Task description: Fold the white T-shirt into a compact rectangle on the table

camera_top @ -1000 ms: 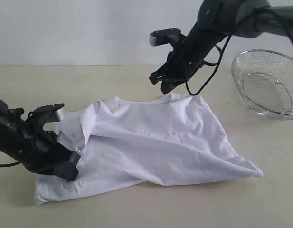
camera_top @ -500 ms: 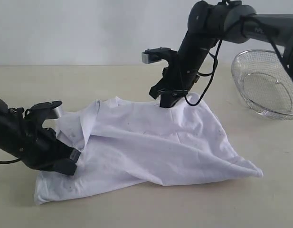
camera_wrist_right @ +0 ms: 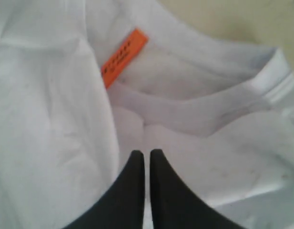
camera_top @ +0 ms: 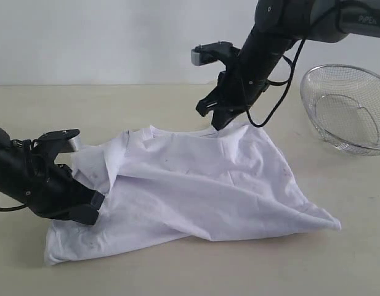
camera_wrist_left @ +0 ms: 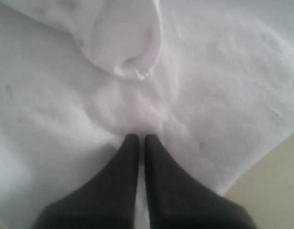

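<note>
Exterior view, left arm: it reaches in low, almost flat along the desk (camera_top: 146, 105), with the left gripper (camera_top: 90, 208) on the near-left part of the white T-shirt (camera_top: 202, 185), beside a bunched sleeve.
Left jaws: closed tight; creases run into the fingertips (camera_wrist_left: 130, 145), so they seem to pinch a thin layer of cloth.
Shirt position: crumpled and half spread on the desk between the two arms.
Handling: soft, light, limp cotton. It will likely sag and drag, and its layers may slide apart. Seamed edges such as the neckline, shoulders and hem corners look like the surest holds.
Right arm: it angles steeply down from above, with the right gripper (camera_top: 218, 121) at the shirt's far edge.
Right jaws: closed; the empty tips hover above the shirt by the ribbed collar (camera_wrist_right: 261, 86), near the orange neck tag (camera_wrist_right: 124, 56).
Far right: the wire basket (camera_top: 347, 108) stands well apart.
</note>
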Controlling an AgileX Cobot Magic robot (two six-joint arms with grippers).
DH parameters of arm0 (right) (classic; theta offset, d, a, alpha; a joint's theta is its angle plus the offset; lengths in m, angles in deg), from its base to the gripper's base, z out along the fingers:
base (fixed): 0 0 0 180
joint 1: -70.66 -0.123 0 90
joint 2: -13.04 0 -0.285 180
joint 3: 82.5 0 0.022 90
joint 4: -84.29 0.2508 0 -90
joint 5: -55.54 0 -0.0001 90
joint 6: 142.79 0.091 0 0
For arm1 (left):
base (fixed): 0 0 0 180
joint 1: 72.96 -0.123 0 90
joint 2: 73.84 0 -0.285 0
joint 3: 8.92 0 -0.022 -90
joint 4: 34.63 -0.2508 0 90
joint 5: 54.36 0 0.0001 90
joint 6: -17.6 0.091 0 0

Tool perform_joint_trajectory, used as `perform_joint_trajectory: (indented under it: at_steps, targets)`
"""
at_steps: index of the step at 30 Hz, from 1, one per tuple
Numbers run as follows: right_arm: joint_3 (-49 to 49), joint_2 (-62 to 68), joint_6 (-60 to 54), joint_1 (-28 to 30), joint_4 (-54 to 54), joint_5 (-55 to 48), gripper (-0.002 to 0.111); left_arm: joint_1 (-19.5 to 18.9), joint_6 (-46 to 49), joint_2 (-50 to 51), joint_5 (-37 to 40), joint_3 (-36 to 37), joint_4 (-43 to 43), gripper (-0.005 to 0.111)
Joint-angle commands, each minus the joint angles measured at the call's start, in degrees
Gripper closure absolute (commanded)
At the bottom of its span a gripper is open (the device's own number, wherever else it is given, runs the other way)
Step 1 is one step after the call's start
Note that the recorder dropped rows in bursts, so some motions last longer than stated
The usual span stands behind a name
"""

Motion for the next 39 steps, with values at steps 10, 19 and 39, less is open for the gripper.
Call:
perform_joint_trajectory:
  at_steps: [10,19,39]
  targets:
    - [0.47,5.48,-4.39,0.07,-0.02,-11.07,0.108,0.28,-0.87,-0.03,-0.32,0.26,-0.01,0.102]
    - [-3.20,-0.31,-1.58,0.07,-1.46,-11.07,0.108,0.28,-0.76,-0.03,-1.55,0.26,-0.15,0.102]
    - [-21.24,-7.21,-1.34,0.07,-0.10,-11.07,0.108,0.28,-0.83,-0.03,-2.10,0.26,-1.07,0.102]
